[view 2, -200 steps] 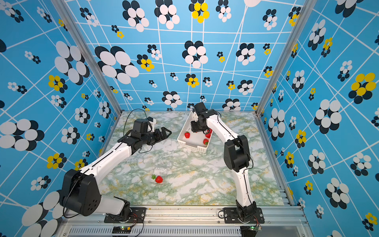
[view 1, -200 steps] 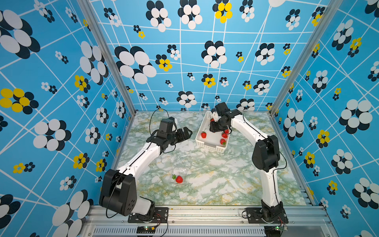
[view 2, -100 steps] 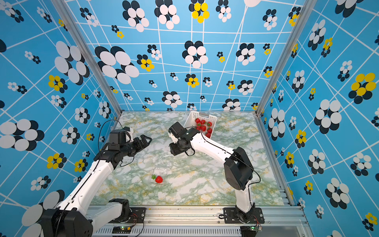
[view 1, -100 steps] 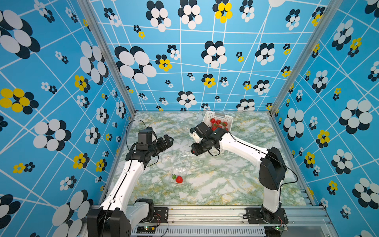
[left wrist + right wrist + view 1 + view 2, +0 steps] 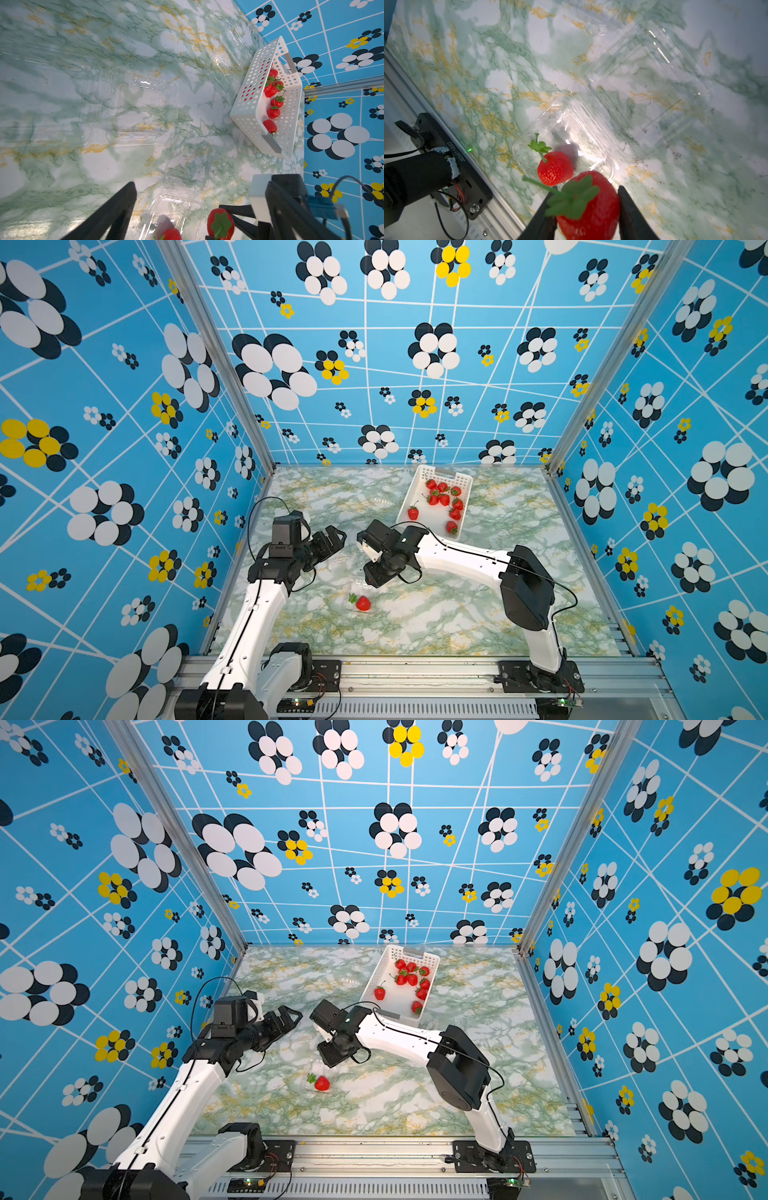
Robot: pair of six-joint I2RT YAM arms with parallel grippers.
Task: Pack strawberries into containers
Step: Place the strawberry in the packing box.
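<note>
My right gripper (image 5: 585,193) is shut on a red strawberry (image 5: 588,205) with a green cap, held just above the table beside a clear container (image 5: 583,133). One strawberry (image 5: 554,168) lies in that container. In both top views the right gripper (image 5: 374,580) (image 5: 332,1058) points down, just behind the packed strawberry (image 5: 363,603) (image 5: 322,1083). My left gripper (image 5: 332,537) hovers open and empty to its left. The left wrist view shows the held strawberry (image 5: 220,226) beside the container (image 5: 176,205). Several strawberries (image 5: 442,499) lie in the white basket (image 5: 415,489).
An empty clear container (image 5: 143,108) lies flat on the marble table, and a further one (image 5: 228,52) sits near the basket (image 5: 247,108). The table's front metal rail (image 5: 452,145) runs close to the packed container. Blue patterned walls enclose the other three sides.
My right arm has swung from the basket to the table's middle front, carrying a strawberry. My left arm has drawn back toward the left, still open.
</note>
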